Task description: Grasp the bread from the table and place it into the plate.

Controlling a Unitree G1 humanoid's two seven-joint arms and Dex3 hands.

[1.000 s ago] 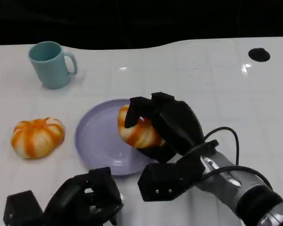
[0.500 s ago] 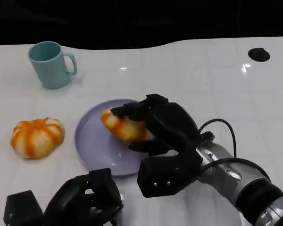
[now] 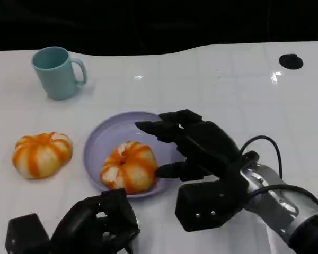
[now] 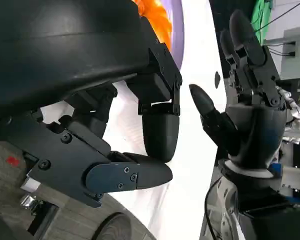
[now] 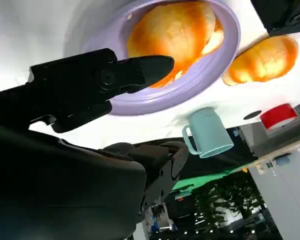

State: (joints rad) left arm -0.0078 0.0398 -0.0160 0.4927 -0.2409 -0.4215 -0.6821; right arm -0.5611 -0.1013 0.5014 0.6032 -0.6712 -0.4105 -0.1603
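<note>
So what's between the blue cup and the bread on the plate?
Mostly bare white table, then the purple plate's far rim and a bare stretch of it, in the head view. The bread sits near the front, the cup apart.

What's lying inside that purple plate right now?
One orange-striped bread roll lies in the purple plate, toward its near edge. The right hand, fingers spread, hangs over the plate's right side, hiding that part of the rim. What is under the roll cannot be seen.

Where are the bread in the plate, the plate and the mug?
bread in the plate (image 3: pixel 128 166): head view, middle of its top.
plate (image 3: pixel 103 138): head view, bare purple inner surface.
mug (image 3: pixel 54 71): head view, teal side wall.
</note>
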